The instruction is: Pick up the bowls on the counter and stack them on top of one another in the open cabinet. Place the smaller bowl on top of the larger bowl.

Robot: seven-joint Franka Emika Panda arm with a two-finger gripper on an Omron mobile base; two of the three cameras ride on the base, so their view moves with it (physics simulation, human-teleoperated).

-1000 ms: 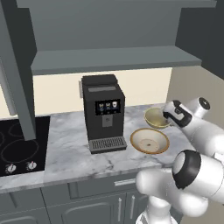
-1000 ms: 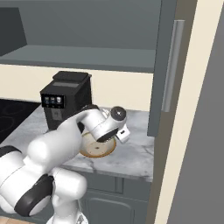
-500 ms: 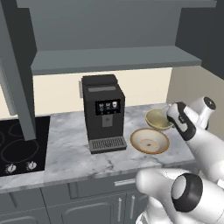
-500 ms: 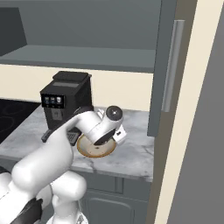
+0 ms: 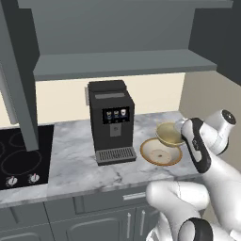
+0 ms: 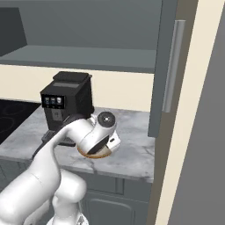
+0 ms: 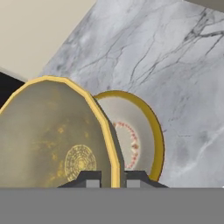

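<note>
My gripper is shut on the near rim of the smaller bowl, a deep olive-tan bowl that faces the hand camera and is tilted. In the left base view the gripper holds the smaller bowl low over the marble counter, at the far right edge of the larger bowl. The larger bowl, wide and shallow with a tan-orange rim, lies flat on the counter in front of the held bowl. The open cabinet's grey shelf runs above, bare.
A black coffee machine stands on the counter just left of the bowls. The black stovetop is at the far left. The open cabinet door hangs to the right of the shelf. A beige wall closes the right side.
The wrist has shifted slightly right and the elbow has dropped lower. The smaller bowl stays in the grip and has moved toward the front; the larger bowl has not moved.
</note>
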